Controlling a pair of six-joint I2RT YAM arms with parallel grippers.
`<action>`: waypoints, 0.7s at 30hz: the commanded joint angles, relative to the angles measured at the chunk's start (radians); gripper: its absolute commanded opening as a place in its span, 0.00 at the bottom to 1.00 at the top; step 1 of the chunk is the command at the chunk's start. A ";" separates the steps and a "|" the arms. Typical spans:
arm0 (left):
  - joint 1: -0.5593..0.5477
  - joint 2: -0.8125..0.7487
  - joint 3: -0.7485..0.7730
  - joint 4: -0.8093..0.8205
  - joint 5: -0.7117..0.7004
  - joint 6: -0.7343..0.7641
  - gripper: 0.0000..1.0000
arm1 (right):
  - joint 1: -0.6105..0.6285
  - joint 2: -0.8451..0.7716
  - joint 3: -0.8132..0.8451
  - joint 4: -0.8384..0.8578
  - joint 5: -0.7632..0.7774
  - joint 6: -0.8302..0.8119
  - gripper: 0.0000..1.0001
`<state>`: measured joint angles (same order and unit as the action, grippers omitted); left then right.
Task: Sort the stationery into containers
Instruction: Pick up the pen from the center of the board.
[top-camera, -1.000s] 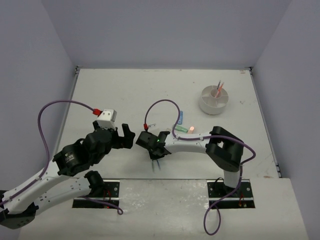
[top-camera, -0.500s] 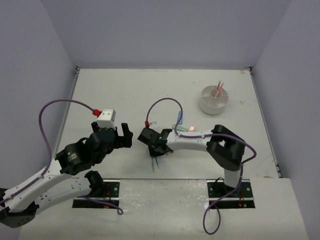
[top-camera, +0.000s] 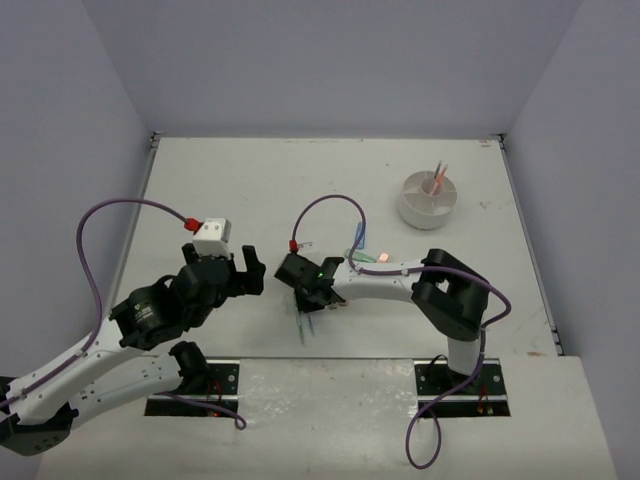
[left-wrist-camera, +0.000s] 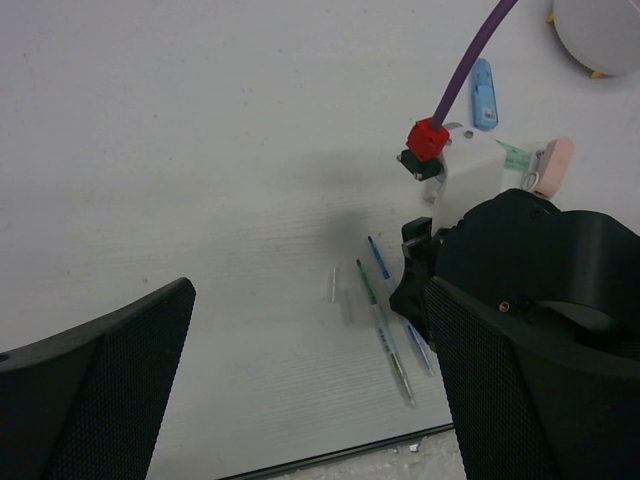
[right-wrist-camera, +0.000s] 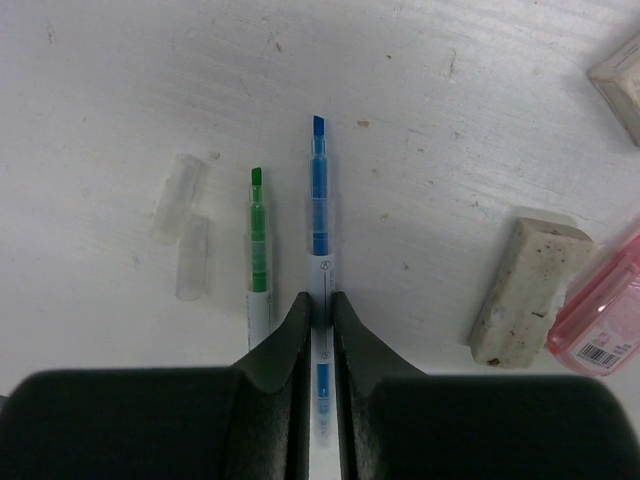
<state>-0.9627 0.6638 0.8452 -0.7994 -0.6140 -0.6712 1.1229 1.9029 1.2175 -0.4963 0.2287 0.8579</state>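
My right gripper (right-wrist-camera: 320, 305) is shut on a blue pen (right-wrist-camera: 319, 215) that lies flat on the table, tip pointing away. A green pen (right-wrist-camera: 258, 250) lies just left of it, untouched. In the top view the right gripper (top-camera: 308, 300) sits low near the table's front edge, with the pens (top-camera: 306, 328) poking out below it. My left gripper (top-camera: 245, 265) hovers open to its left, holding nothing; its view shows the green pen (left-wrist-camera: 385, 330) and blue pen (left-wrist-camera: 380, 255). The white round container (top-camera: 428, 198) stands at the back right with pens upright in it.
Two clear pen caps (right-wrist-camera: 177, 210) lie left of the green pen. A tan eraser (right-wrist-camera: 528, 285) and a pink block (right-wrist-camera: 600, 310) lie to the right. A light blue block (top-camera: 362, 235) and a pink block (top-camera: 383, 258) sit beside the right forearm. The table's front edge (left-wrist-camera: 330, 455) is close.
The right gripper's jaws have closed onto the blue pen. The left gripper drew back a little to the left early on, then stayed still.
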 joint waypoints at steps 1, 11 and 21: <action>-0.002 0.004 0.038 0.009 -0.013 -0.005 1.00 | -0.017 0.024 -0.060 -0.098 0.069 0.020 0.00; 0.003 0.182 -0.012 0.016 -0.001 -0.146 1.00 | -0.025 -0.207 -0.105 -0.150 0.149 0.030 0.00; 0.077 0.412 -0.122 0.161 0.104 -0.158 0.85 | -0.008 -0.607 -0.259 -0.081 0.113 -0.006 0.00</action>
<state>-0.9236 1.0682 0.7480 -0.7418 -0.5425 -0.8097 1.1067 1.4170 1.0122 -0.6181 0.3321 0.8610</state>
